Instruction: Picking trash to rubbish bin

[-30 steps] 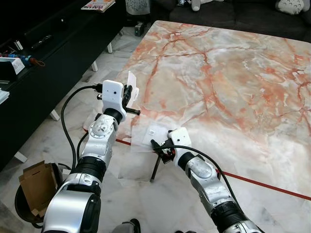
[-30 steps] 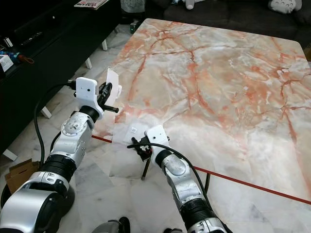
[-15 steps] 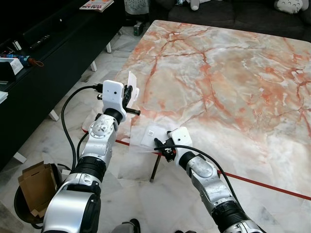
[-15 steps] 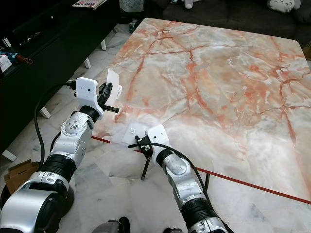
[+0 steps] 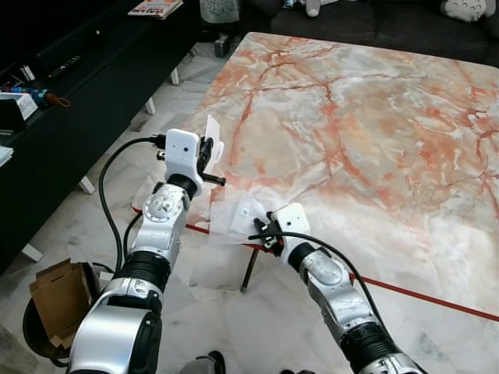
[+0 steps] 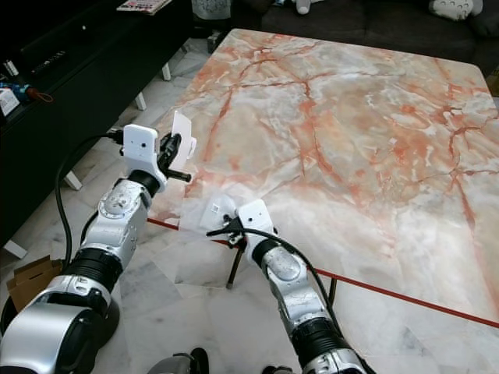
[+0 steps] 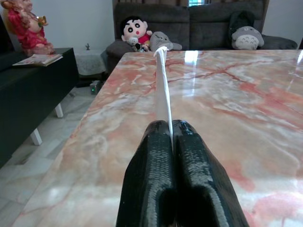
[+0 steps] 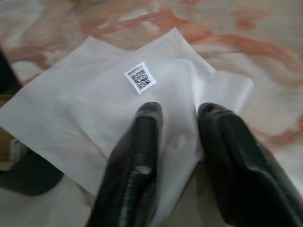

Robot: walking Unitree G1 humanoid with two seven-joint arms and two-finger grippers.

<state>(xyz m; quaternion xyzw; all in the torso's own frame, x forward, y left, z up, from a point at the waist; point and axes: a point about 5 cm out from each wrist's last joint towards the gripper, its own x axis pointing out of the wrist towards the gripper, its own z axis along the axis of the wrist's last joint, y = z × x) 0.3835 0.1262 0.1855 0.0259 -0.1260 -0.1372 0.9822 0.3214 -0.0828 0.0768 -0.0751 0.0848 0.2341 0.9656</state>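
A clear plastic bag [image 5: 236, 216] with a small QR label [image 8: 140, 77] lies at the near left corner of the marble table [image 5: 374, 132], partly over the edge. My right gripper [image 5: 260, 231] is at that corner, open, with the bag's rumpled edge between its fingers [image 8: 137, 156]. My left gripper [image 5: 209, 158] is held up beside the table's left edge, shut on a thin white sheet [image 7: 163, 80] that stands upright above it. A dark rubbish bin [image 5: 33, 333] sits on the floor at the lower left, holding a folded cardboard box [image 5: 58, 296].
A long black cabinet [image 5: 86, 70] runs along the left, with a magazine [image 5: 157, 8] on top. A dark sofa [image 7: 208, 23] with plush toys stands beyond the table. A black table leg [image 5: 249, 269] stands under the near corner. Pale floor tiles lie between cabinet and table.
My right gripper has slid a little to the right across the bag, and the bag's near edge has bunched and lifted. The left arm and its sheet have stayed put.
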